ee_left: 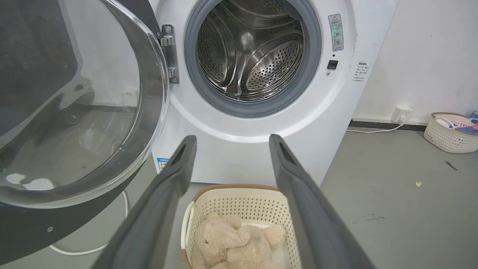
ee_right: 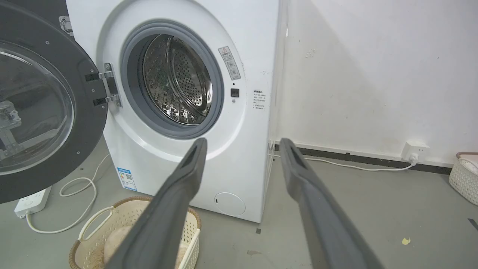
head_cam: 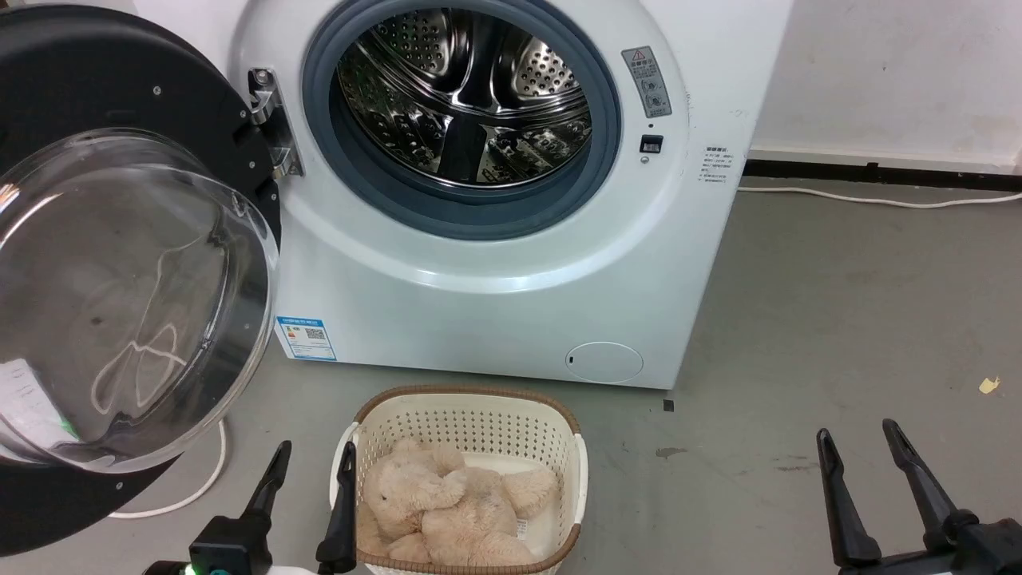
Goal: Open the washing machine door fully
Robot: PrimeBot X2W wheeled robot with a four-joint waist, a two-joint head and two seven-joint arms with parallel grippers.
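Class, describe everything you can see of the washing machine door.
The washing machine door is a large round black disc, dotted with small screws, with a bulging clear glass bowl at its centre. It stands swung wide open, left of the drum opening, hung on a metal hinge on the white machine front, inner face toward the head camera. Neither the left pincer nor the right pincer touches it.

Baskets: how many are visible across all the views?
2. One basket stands on the floor before the washing machine, with a plush bear inside. The second basket stands by the wall, to the machine's right. Others may be out of view.
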